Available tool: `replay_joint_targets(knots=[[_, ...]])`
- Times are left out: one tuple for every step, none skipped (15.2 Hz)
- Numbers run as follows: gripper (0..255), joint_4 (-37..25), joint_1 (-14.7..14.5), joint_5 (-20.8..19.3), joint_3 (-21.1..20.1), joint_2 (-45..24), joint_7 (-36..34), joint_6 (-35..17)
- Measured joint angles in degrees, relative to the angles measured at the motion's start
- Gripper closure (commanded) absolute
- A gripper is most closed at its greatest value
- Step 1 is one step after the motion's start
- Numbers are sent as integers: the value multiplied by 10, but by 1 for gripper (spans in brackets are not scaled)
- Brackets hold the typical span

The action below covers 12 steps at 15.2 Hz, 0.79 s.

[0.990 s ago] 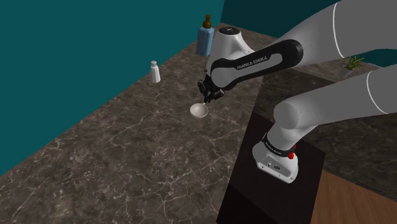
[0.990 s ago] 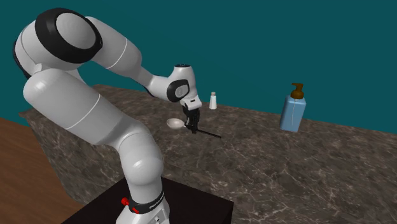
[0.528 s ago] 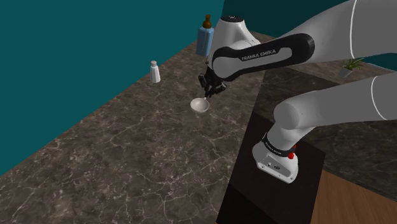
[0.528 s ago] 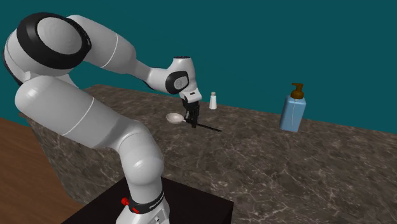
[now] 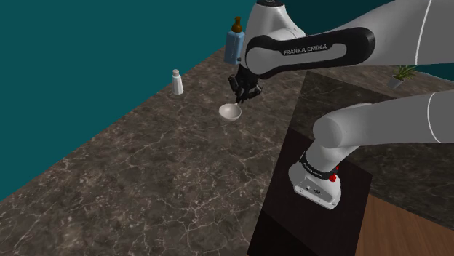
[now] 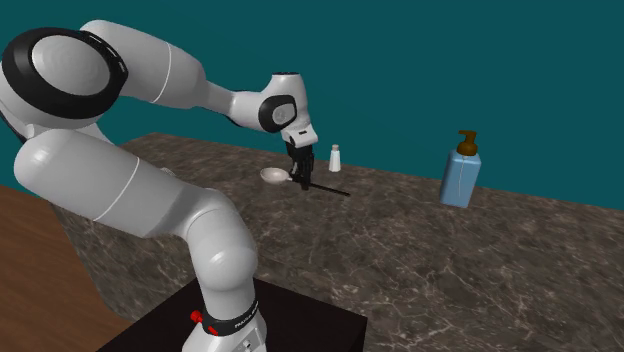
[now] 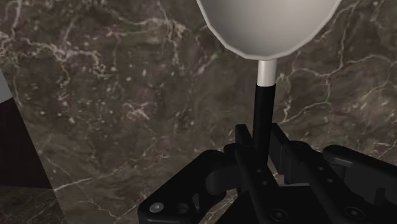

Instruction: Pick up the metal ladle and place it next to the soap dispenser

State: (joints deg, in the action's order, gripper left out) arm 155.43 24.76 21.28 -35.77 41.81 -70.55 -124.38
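Two black fingers [image 7: 247, 162] of the gripper [image 7: 262, 139] are clamped on the thin dark handle of the ladle [image 7: 267, 25], close to where the handle meets the pale, rounded bowl. In the shoulder view the gripper [image 5: 240, 93] points down over the dark marbled countertop [image 5: 145, 182], and the ladle's bowl [image 5: 230, 111] sits just below it and slightly to that view's left; whether the bowl touches the stone cannot be told. In the second exterior view the ladle [image 6: 272, 176] lies nearly level in the gripper [image 6: 300, 182], bowl towards that view's left and handle running out to the right. The blue soap dispenser [image 6: 461, 177] with its brown pump stands well apart on that view's right, near the teal wall [image 6: 420, 70]. A small white salt shaker [image 6: 335, 158] stands by the same wall, between ladle and dispenser. In the shoulder view the dispenser [image 5: 234, 44] is farther along the counter than the gripper, and the shaker [image 5: 176, 83] is to the ladle's left.
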Motion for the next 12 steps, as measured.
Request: replay_joint_targets(knots=[[255, -6, 0, -2, 3, 4, -1, 10], [255, -10, -1, -3, 6, 8, 0, 18], [255, -16, 0, -6, 10, 12, 1, 28], [255, -21, 0, -8, 14, 15, 1, 36], [255, -27, 1, -10, 16, 18, 1, 45], [255, -33, 1, -12, 19, 19, 1, 52], [255, -39, 1, -14, 21, 22, 1, 61], [255, -47, 2, -16, 25, 25, 0, 71], [255, -52, 3, -18, 27, 26, 1, 78], [255, -58, 3, -20, 32, 30, 2, 88], [255, -65, 3, -22, 33, 31, 1, 95], [255, -71, 3, -24, 37, 34, 2, 105]])
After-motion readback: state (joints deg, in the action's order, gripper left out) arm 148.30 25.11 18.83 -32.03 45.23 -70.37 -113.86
